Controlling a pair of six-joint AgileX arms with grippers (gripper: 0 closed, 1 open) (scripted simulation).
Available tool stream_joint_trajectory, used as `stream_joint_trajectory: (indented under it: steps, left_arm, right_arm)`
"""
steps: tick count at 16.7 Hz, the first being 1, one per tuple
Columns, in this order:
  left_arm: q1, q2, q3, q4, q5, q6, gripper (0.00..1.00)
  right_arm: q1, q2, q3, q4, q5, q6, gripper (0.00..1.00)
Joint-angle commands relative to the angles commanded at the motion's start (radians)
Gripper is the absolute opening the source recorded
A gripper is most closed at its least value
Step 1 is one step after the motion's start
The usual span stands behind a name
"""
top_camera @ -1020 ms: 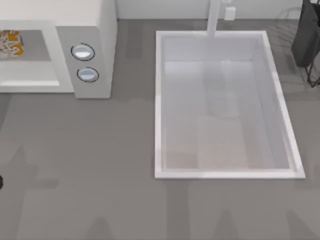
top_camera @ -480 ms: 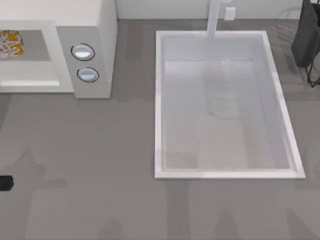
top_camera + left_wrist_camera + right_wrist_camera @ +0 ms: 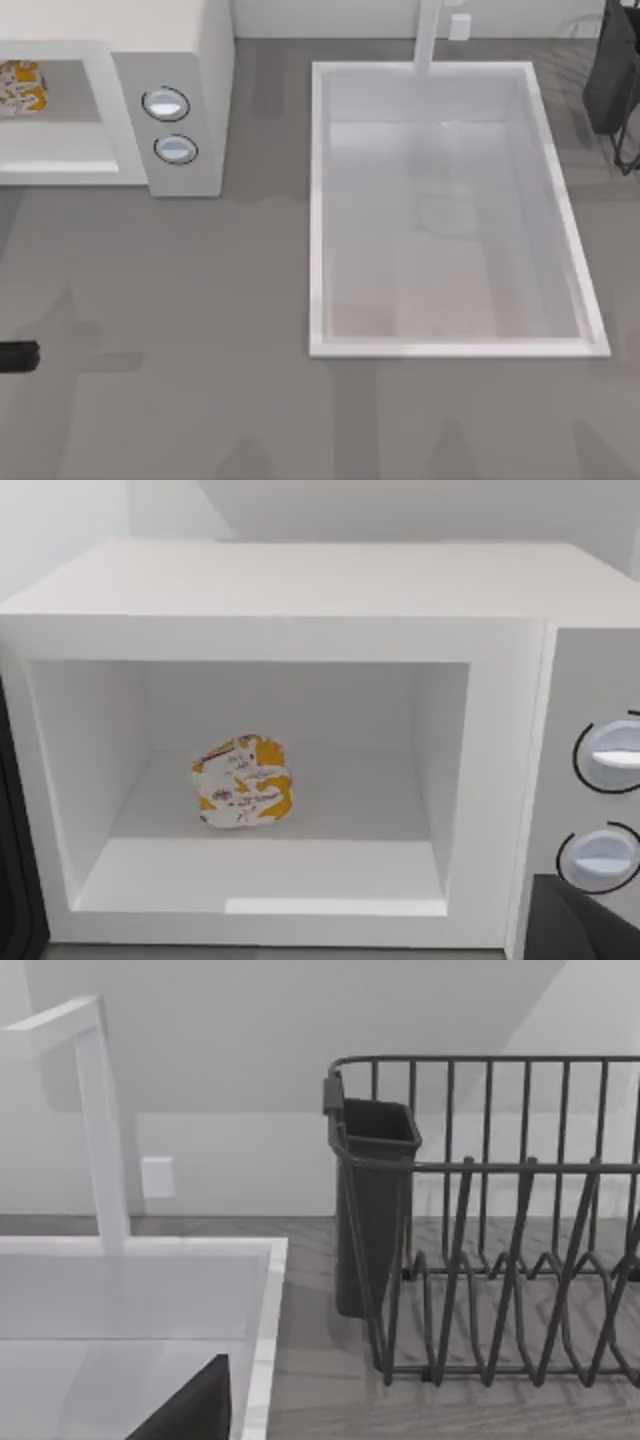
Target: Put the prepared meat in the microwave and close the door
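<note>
- A large white sink basin is set into the grey surface, right of centre in the top view.
- A white faucet rises at the basin's far rim.
- A small white wall plate sits just beside the faucet.
- A dark wire dish rack stands on the surface beyond the basin's right side, with a dark cup-like holder hung at its corner.

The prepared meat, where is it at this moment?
The prepared meat lies on the floor of the open microwave cavity, at the far left of the top view, left of the two round buttons.
</note>
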Motion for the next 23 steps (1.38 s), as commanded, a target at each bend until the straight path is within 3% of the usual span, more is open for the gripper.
stream_joint_trajectory:
  steps: [7, 14, 18, 23]
  left_arm:
    - [-0.215, 0.107, 0.032, 0.077, -0.216, 0.000, 0.00]
    - [-0.211, 0.122, 0.040, 0.073, -0.215, 0.010, 0.00]
    - [-0.061, 0.271, 0.180, -0.016, -0.114, 0.134, 0.00]
    - [0.356, 0.678, 0.502, -0.217, 0.131, 0.396, 0.00]
  right_arm:
    - [0.000, 0.000, 0.000, 0.000, 0.000, 0.000, 1.00]
    - [0.000, 0.000, 0.000, 0.000, 0.000, 0.000, 1.00]
    - [0.000, 0.000, 0.000, 0.000, 0.000, 0.000, 1.00]
    - [0.000, 0.000, 0.000, 0.000, 0.000, 0.000, 1.00]
